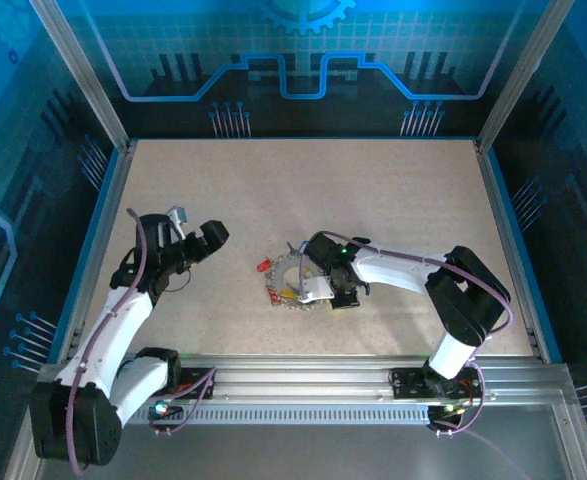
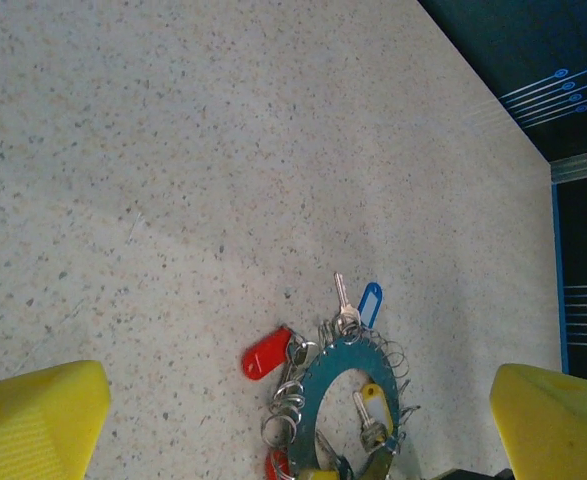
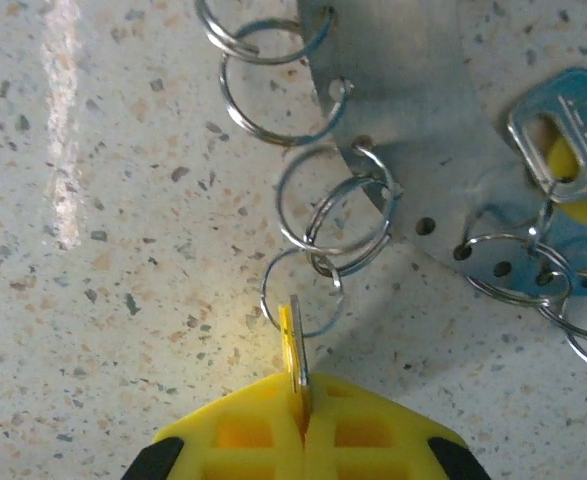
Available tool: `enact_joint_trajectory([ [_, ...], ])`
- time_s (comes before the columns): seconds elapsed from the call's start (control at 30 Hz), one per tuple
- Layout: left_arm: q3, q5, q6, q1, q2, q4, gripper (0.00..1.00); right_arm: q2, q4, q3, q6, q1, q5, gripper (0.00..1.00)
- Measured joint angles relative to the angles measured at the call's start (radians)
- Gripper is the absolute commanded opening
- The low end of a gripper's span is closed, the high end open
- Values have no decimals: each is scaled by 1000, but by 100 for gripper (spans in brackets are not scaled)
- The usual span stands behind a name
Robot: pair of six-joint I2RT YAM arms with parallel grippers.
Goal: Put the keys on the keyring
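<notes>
The keyring [image 1: 291,287] lies flat mid-table, a metal ring plate [image 3: 413,120] fringed with small split rings [image 3: 335,210]. Around it lie keys with a red tag [image 2: 266,353], a blue tag [image 2: 370,303] and a yellow tag [image 2: 374,396]. My right gripper [image 3: 303,415] is shut on a thin key with a yellow tag [image 3: 295,350], held edge-on with its tip at one small split ring [image 3: 273,310]. It sits low at the keyring's near right side [image 1: 318,291]. My left gripper [image 1: 198,238] hangs open to the left of the keyring, its yellow fingers [image 2: 33,420] wide apart and holding nothing.
The speckled tabletop [image 1: 393,190] is bounded by blue side rails [image 1: 503,230] and metal frame posts. A metal rail [image 1: 313,375] with both arm bases runs along the near edge. Another key with a yellow tag [image 3: 568,140] lies against the ring plate.
</notes>
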Motion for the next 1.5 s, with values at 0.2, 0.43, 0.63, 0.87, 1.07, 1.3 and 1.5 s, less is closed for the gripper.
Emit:
enact_joint_trajectory([
  [0.2, -5, 2, 51, -3, 2, 47, 99, 10, -34, 6, 20, 0, 64, 3],
  [0.43, -124, -180, 152, -38, -87, 100, 99, -4, -48, -27, 29, -2, 100, 100],
  [0.63, -212, -351, 362, -146, -72, 231, 99, -94, -53, -53, 30, -4, 97, 100],
  [0.87, -275, -451, 532, -163, -54, 477, 99, -422, -40, -52, 32, -33, 15, 100],
  [1.07, -275, -459, 607, -163, 41, 595, 99, -795, 145, -104, 85, -171, -66, 100],
  [1.3, -313, -450, 693, -163, 140, 774, 99, -1028, 592, -421, 371, -413, -60, 100],
  [1.5, -395, -466, 711, -162, 250, 953, 99, -972, 830, -623, 612, -639, -103, 100],
])
